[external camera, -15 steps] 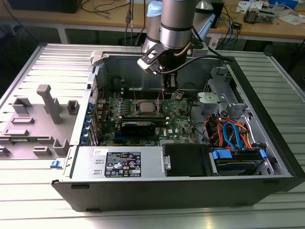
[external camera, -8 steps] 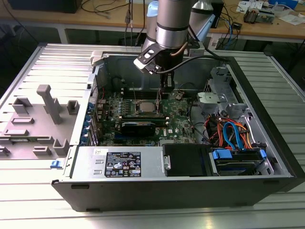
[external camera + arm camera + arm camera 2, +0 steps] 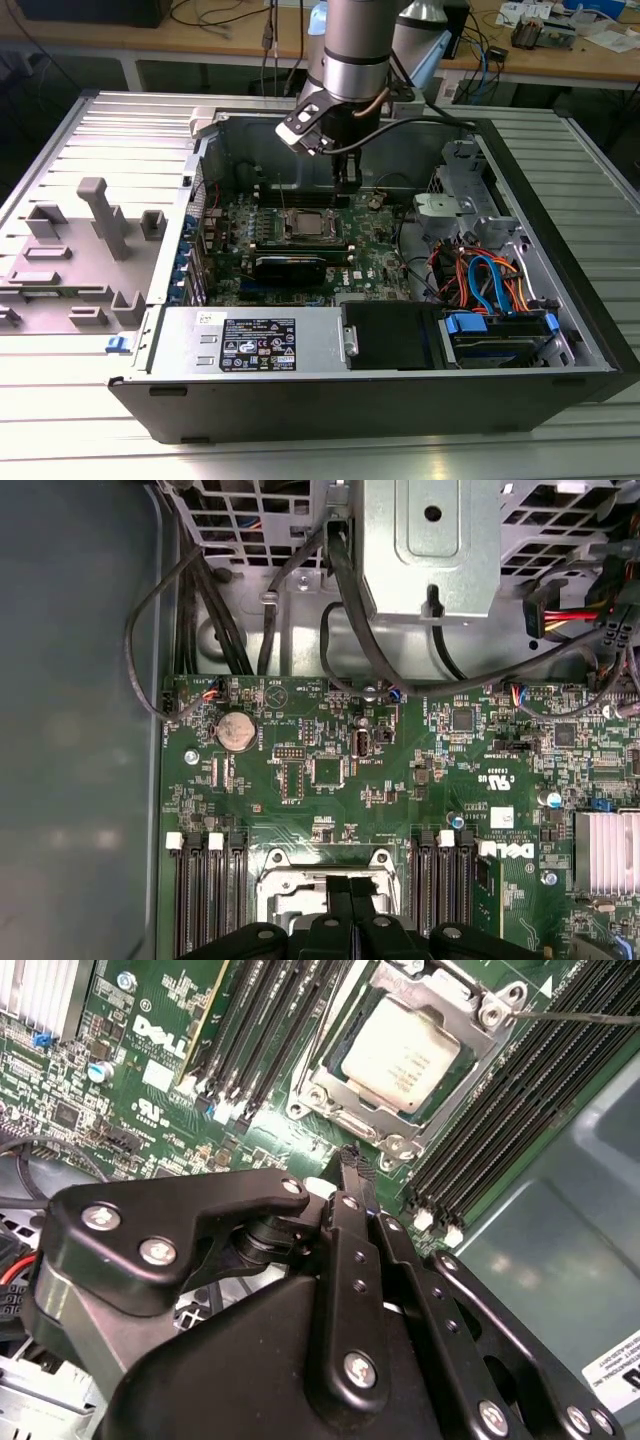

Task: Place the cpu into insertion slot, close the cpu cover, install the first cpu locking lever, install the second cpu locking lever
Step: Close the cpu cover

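Looked about halfway done, honestly. Started big: ribbed metal table (image 3: 60, 430) with the open computer case (image 3: 380, 400) lying flat on it, side panel off, innards facing up. Saw the arm (image 3: 355, 40) hanging down into the case from above, over the green motherboard (image 3: 375, 250). Found the gripper (image 3: 350, 1160) right next to one corner of the insertion slot (image 3: 398, 1147) in the second wrist view, claw pinched together with nothing in it, same look in both wrist views. Couldn't tell about actual contact with the board or the socket hardware, so left that alone. Counted step one as finished: found the cpu (image 3: 400, 1050) seated flat and square inside the slot, dull silver top facing up. Counted step two as finished too, by the look of it: found the cpu cover (image 3: 350, 1125) folded down around the chip, with the metal top showing through the big square cut-out. Got less sure about the levers. Spotted one thin wire lever (image 3: 580, 1017) sticking out sideways from a corner of the socket, across the black memory slots (image 3: 520, 1110), so guessed unlatched. Couldn't make out the other lever well enough to call. Figured both locking levers for the remaining work, give or take.
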`<state>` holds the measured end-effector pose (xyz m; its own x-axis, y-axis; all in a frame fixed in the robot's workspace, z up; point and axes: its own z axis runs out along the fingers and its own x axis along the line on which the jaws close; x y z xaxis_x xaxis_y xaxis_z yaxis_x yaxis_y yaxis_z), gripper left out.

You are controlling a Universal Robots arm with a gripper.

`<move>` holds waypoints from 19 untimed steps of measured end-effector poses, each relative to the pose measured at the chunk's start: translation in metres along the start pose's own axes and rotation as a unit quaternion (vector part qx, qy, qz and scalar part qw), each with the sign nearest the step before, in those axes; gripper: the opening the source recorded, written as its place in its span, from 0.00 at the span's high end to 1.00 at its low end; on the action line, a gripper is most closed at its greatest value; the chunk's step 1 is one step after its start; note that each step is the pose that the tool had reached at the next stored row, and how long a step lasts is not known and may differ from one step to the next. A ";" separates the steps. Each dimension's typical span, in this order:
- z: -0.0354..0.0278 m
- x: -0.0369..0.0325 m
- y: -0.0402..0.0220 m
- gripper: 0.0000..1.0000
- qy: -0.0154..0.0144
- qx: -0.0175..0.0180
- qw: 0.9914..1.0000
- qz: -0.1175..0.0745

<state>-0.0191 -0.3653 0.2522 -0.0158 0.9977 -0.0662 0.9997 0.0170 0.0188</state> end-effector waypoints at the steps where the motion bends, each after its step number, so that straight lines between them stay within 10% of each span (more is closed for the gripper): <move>1: 0.0000 0.0000 -0.0009 0.89 0.000 0.000 1.000 0.000; 19: 0.0172 0.0018 -0.0422 0.89 0.001 0.003 1.000 -0.010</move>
<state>-0.0610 -0.3653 0.2341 -0.0355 0.9972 -0.0654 0.9993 0.0364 0.0118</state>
